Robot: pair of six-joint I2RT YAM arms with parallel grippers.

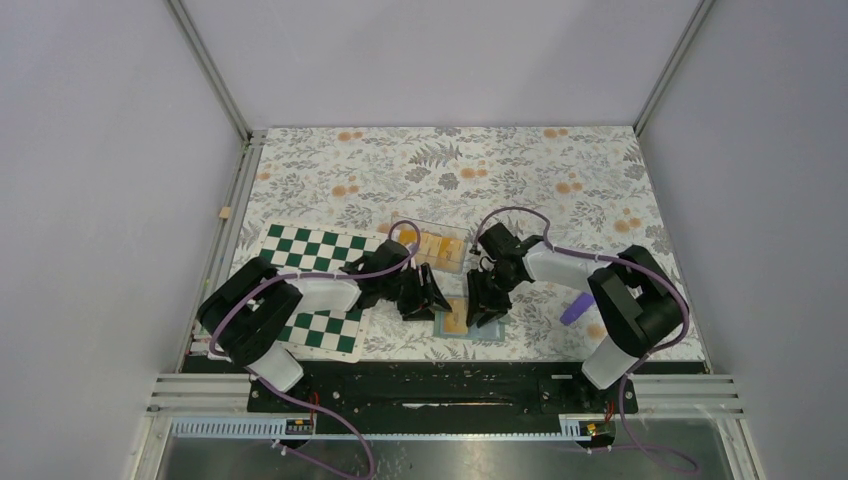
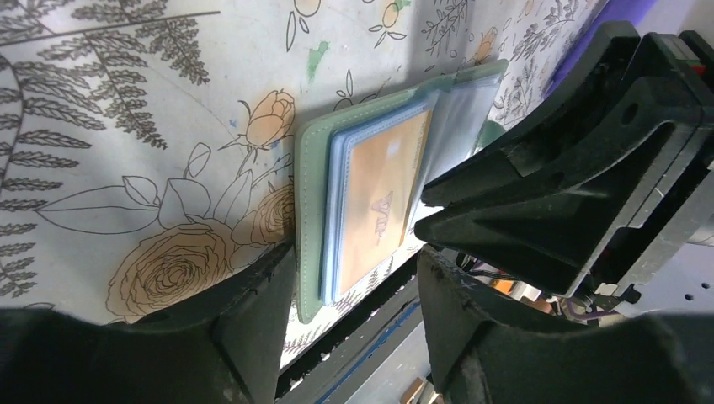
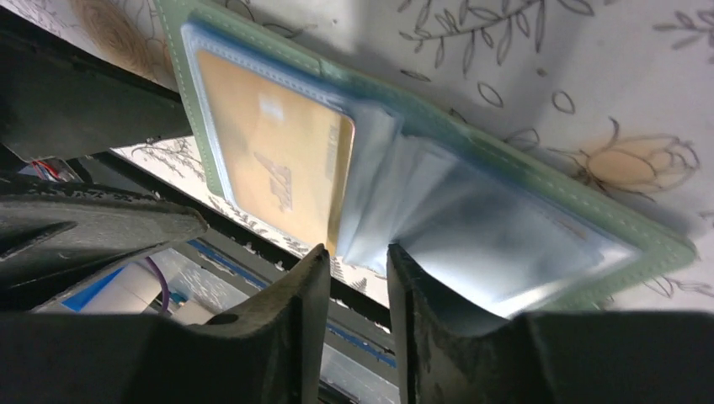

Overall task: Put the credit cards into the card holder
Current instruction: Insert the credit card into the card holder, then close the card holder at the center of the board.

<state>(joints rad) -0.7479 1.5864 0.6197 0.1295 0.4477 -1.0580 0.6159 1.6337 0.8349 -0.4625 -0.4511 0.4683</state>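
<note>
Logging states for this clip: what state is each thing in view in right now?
Card holder: lying open, sleeves fanned.
Orange card: inside one of the holder's sleeves.
Clear tray: holding more orange cards.
Left pincer: open, empty, at the holder's edge.
Right pincer: narrowly open, nothing visibly between its fingers.

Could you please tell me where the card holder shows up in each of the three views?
Top external: the card holder lies low centre, small.
Left wrist: it sits at centre, open, running from top right to bottom left.
Right wrist: it fills the upper middle, slanting from top left to lower right.
Shared landmark: the orange card in its sleeve.
</note>
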